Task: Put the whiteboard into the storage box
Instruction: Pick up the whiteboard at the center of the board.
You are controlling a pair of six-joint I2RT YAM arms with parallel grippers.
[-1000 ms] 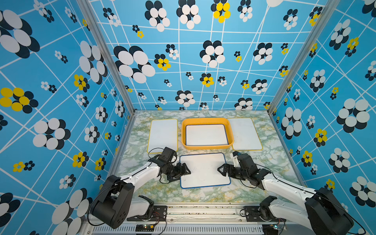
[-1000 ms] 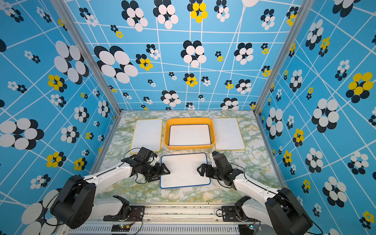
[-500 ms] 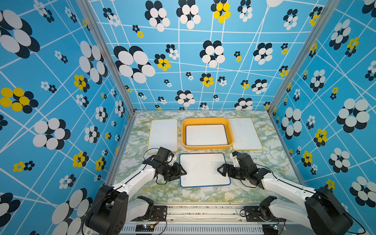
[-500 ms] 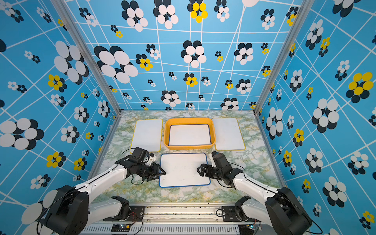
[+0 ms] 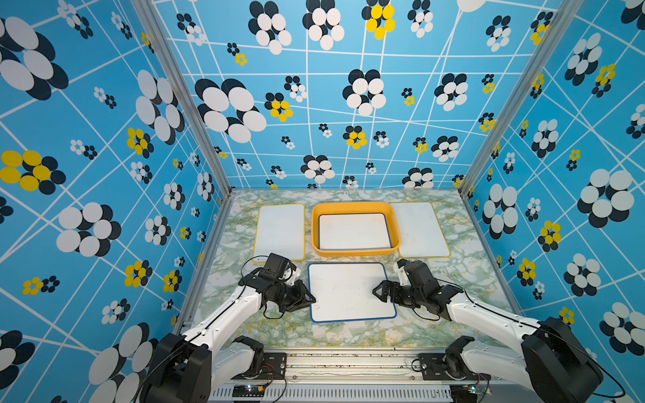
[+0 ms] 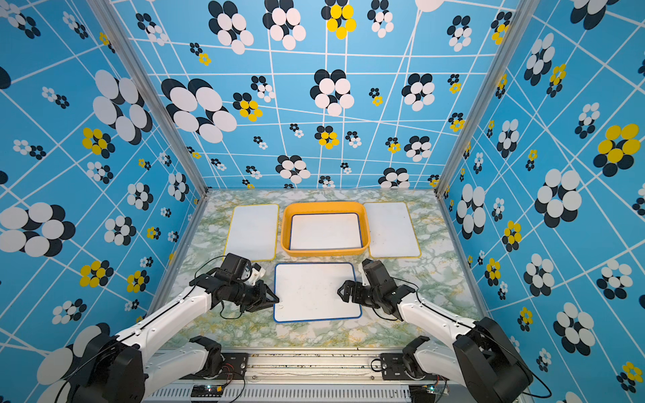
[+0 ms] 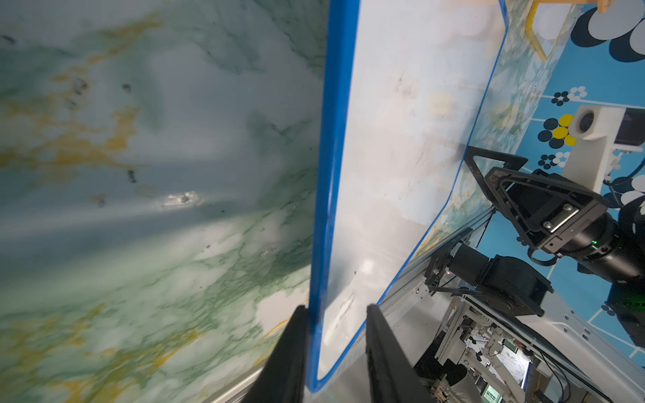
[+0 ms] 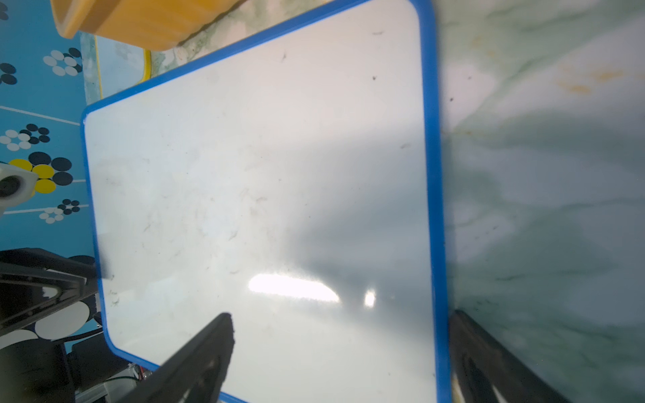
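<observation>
— Where's the board they're after?
— In both top views the whiteboard (image 5: pixel 349 291) lies flat on the table (image 5: pixel 464 268), on the robot's side, just in front of the storage box (image 5: pixel 354 252). Its long side runs crosswise, from one arm towards the other, parallel to the box's long side.
— And the grippers?
— One at each short end. The left gripper (image 5: pixel 309 296) sits right at the left rim. The right gripper (image 5: pixel 377 291) reaches a little over the right rim. Neither is nearer by much, I'd say.
— What does the left wrist camera give?
— The left gripper (image 7: pixel 335 310) has the blue rim between its fingers, jaws standing narrow. One finger is against the rim's outer side, and a strip of white shows before the other. It isn't clamped, as far as I can see.
— Right wrist?
— The right gripper (image 8: pixel 342 315) gapes wide. One finger is over the white face, the other out past the rim above the table, and the rim runs between them. It grips nothing.
— So the move?
— My guess: both pinch the ends, lift level, and carry straight away from the robot into the box, where a second board (image 5: pixel 354 231) already lies.
</observation>
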